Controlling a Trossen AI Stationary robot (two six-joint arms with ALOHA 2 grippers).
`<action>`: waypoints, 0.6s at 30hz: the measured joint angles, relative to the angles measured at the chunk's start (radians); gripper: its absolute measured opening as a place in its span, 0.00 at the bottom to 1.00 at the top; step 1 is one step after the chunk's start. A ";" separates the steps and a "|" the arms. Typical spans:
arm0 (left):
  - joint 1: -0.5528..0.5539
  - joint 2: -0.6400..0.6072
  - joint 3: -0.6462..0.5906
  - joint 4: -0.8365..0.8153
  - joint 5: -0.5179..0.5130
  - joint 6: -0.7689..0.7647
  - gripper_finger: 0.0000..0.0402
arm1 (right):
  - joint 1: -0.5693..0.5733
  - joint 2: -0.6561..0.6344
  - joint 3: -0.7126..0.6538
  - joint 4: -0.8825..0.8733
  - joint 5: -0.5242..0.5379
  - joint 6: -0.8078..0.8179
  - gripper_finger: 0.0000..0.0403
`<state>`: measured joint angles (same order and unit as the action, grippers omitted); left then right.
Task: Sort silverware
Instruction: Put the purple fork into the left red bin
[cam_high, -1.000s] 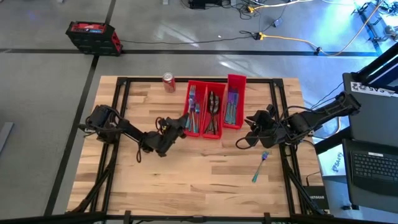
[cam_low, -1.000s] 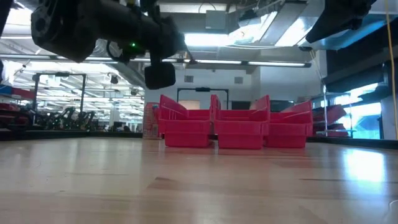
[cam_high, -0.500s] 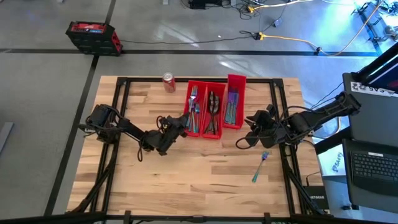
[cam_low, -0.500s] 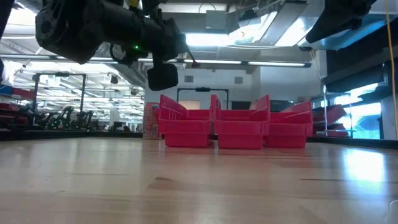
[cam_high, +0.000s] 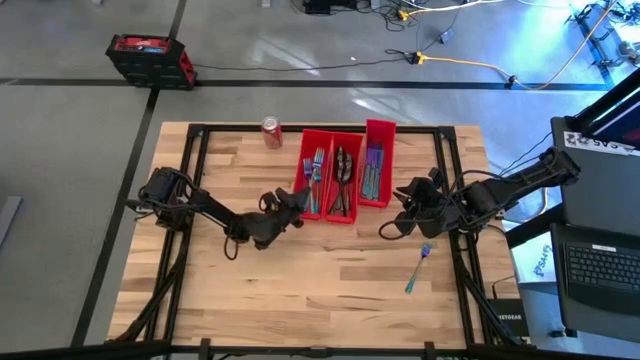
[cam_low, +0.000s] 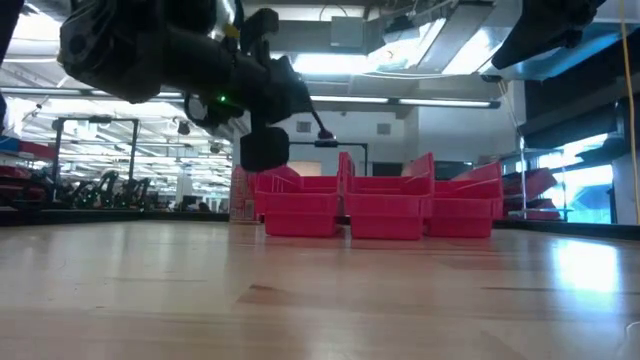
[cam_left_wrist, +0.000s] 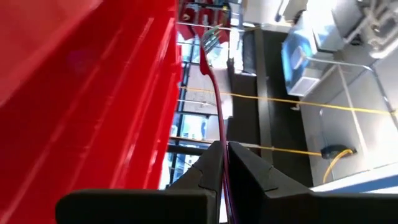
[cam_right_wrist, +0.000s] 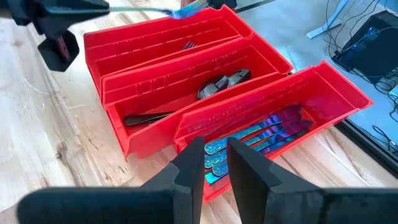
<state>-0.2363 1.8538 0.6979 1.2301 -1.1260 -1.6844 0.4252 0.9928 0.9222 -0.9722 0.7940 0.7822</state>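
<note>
Shifted left gripper (cam_high: 292, 203) rightward toward fork bin (cam_high: 312, 185) in high view; stray fork (cam_high: 418, 268) lay near right gripper (cam_high: 408, 212). Low view: hung above bins. Left wrist: clamped fork (cam_left_wrist: 211, 74) beside bin wall. Right wrist: jaws narrow, empty. Placing step; next needs release over bin.

Three long red plastic bins (cam_high: 342, 190) stand side by side at the far middle of the wooden table (cam_high: 200, 270), and one red soda can (cam_high: 271, 132) stands to their left. One slim iridescent teal-blue fork (cam_high: 418, 267) lies alone on the table's near right, and one more fork (cam_left_wrist: 210, 62) is pinched in the left gripper (cam_left_wrist: 222, 177). Two dark robot arms reach in; the cutlery heaped inside the bins overlaps too much to count.
</note>
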 joint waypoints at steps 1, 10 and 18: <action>0.000 0.000 0.004 -0.021 0.000 -0.014 0.03 | 0.000 0.000 0.000 0.000 0.000 0.000 0.13; 0.009 0.000 0.048 -0.158 -0.007 -0.090 0.00 | 0.000 0.000 0.000 0.000 0.000 0.000 0.13; 0.023 0.000 0.048 -0.162 -0.023 -0.109 0.00 | 0.000 0.000 0.000 0.000 0.000 -0.001 0.13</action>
<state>-0.2138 1.8538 0.7464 1.0680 -1.1488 -1.7934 0.4252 0.9928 0.9222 -0.9722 0.7937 0.7816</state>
